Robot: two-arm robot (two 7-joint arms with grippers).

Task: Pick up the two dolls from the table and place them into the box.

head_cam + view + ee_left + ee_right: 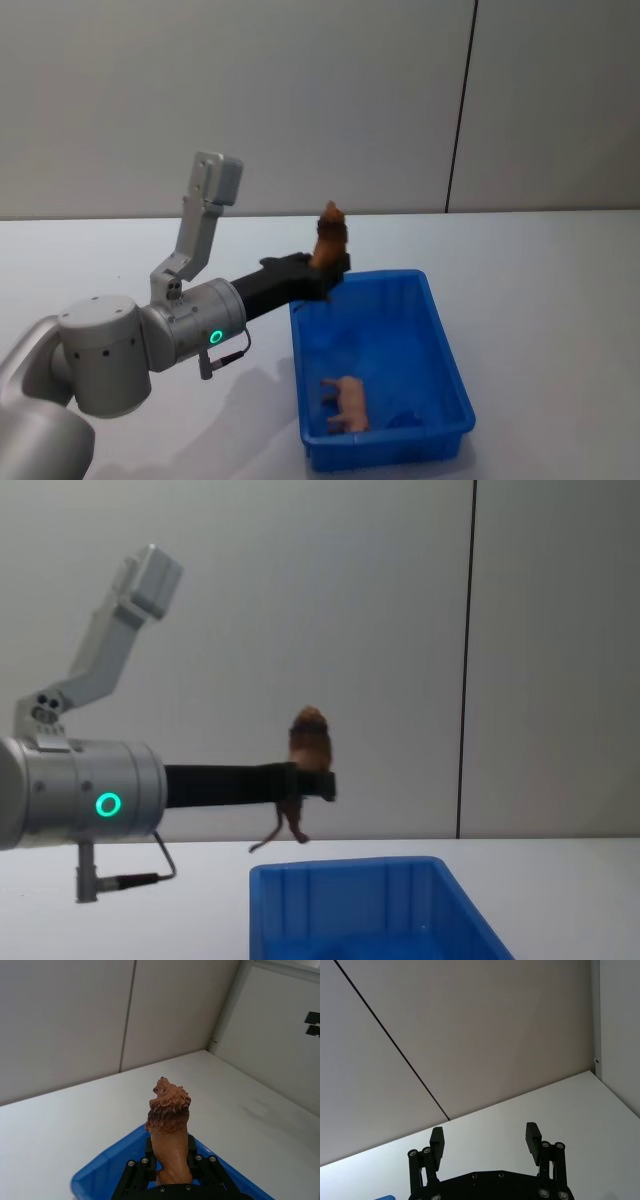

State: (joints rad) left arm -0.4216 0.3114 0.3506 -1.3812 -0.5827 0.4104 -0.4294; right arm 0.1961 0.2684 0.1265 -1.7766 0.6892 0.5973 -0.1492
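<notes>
- Reaching in from the robot's left, the left gripper (328, 270) is held level in the air above the far left corner of the bright blue rectangular plastic bin (448, 352), which sits on the plain white tabletop (540, 280).
- Its black fingers (195, 1152) pinch the lower body of a lumpy reddish-brown soft toy lion (169, 1125), which stands upright between them with its maned head pointing up.
- In the chest view the same lion (308, 742) rides well above the bin's thick rim (345, 868), clear of it, with its thin legs and tail dangling below the fingers.
- The left wrist view looks along the lion's back; a blue corner of the bin (107, 1165) lies below and behind the toy, with white tabletop (60, 1120) beyond it.
- The pale pinkish-beige soft toy figure (346, 402) lies inside the bin, on its floor toward the near end and closer to the left wall; it seems to be a four-legged animal lying on its side, though its shape is hard to make out.
- The silver left arm (150, 340) carries a glowing green ring (108, 804) on its wrist section.
- The right gripper (486, 1141) is raised off the table and faces a grey panelled wall (470, 1025); its two black fingers (533, 1136) are spread wide apart with nothing between them.
</notes>
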